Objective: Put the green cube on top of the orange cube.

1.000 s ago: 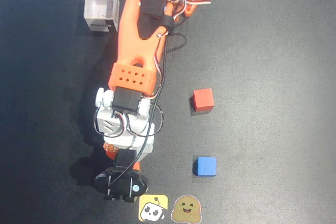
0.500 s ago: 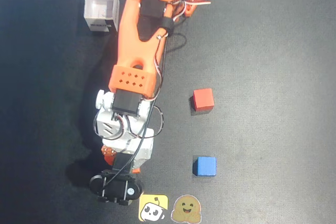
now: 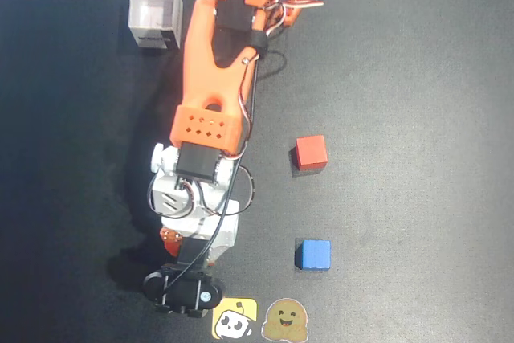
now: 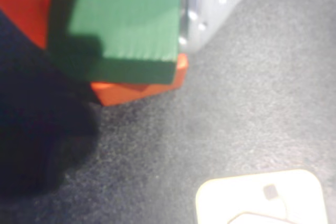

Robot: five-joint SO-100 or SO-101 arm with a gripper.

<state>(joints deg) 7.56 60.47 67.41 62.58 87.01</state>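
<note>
Pincer point(image 4: 113, 3) grasping small matte dark-green cube point(image 4: 126, 24), w/ cube directly above bright-orange cube point(image 4: 139, 87) on black tabletop point(image 4: 220, 124); contact unclear.

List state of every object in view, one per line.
green cube: above the orange cube, overlapping it in the wrist view; contact unclear.
orange cube: on the mat, mostly covered by the green cube.
red cube: on the mat, alone.
blue cube: on the mat, alone.
clear box: upright, looks empty.
gripper: partly visible at the arm's end; open or shut unclear.
</note>
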